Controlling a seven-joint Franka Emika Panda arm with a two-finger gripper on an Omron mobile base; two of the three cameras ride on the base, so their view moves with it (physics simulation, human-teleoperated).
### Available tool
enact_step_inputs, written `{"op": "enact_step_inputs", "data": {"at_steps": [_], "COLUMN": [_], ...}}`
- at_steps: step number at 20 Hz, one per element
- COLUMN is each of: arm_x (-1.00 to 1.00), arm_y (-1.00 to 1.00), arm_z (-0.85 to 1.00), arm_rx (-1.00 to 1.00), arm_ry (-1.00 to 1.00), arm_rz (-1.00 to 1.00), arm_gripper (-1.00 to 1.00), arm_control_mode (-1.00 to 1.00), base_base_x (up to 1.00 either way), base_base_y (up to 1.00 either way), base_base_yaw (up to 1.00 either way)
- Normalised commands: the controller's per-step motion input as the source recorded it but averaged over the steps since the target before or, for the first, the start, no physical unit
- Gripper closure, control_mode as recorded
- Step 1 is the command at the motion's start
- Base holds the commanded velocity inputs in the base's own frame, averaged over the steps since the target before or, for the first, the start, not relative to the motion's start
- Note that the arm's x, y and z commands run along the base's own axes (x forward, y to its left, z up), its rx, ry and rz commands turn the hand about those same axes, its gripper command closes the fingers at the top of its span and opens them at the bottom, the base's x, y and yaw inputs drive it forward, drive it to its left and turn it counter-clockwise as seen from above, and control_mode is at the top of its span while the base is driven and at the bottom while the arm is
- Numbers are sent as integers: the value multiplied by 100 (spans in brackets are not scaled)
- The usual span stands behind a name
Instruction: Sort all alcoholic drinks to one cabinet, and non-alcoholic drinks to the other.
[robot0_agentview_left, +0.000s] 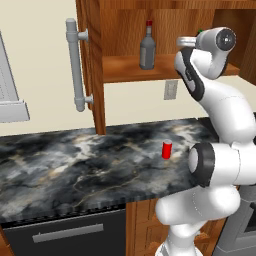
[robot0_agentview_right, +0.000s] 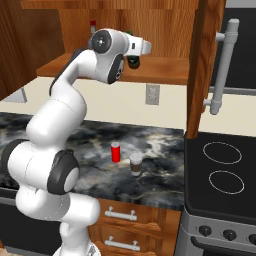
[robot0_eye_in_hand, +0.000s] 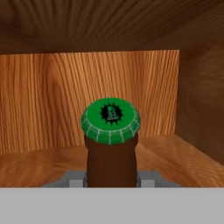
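1. Gripper (robot0_eye_in_hand: 111, 179): reached into the open wall cabinet, fingers (robot0_eye_in_hand: 148, 178) closed on the neck of the brown beer bottle (robot0_eye_in_hand: 111, 157), one on each side of it, as seen in the hand view. Bottle carries a green crown cap and stands upright, near the front of the cabinet, well away from its back wall.
2. Grey glass bottle (robot0_agentview_left: 147, 50): red cap, upright on the cabinet shelf (robot0_agentview_left: 125, 67), left of the arm's wrist in the left base view.
3. Wall cabinet (robot0_agentview_left: 95, 75): reddish-brown wood, door swung open, long grey bar handle (robot0_agentview_left: 75, 65) on the door.
4. Red can (robot0_agentview_right: 116, 152): upright on the dark marbled counter (robot0_agentview_left: 60, 170), below the cabinet, well apart from the bottles.
5. Brown cup (robot0_agentview_right: 135, 164): pale lid, upright on the counter just beside the red can, on its stove side.
6. Stove (robot0_agentview_right: 220, 175): black top with ringed burners, adjoining the counter's right end in the right base view.
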Motion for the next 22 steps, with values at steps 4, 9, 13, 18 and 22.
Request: {"op": "enact_step_inputs", "data": {"at_steps": [4, 9, 13, 18, 22], "arm_x": [13, 13, 16, 18, 13], "arm_y": [0, -1, -5, -4, 0], "arm_z": [-17, -21, -15, -11, -11], "arm_rx": [0, 0, 0, 0, 0], "arm_ry": [0, 0, 0, 0, 0], "arm_rz": [0, -1, -1, -1, -1], "arm_gripper": [100, 100, 100, 100, 100], "arm_control_mode": [-100, -100, -100, -100, -100], "base_base_x": [0, 0, 0, 0, 0], "base_base_y": [0, 0, 0, 0, 0], "base_base_yaw": [0, 0, 0, 0, 0]}}
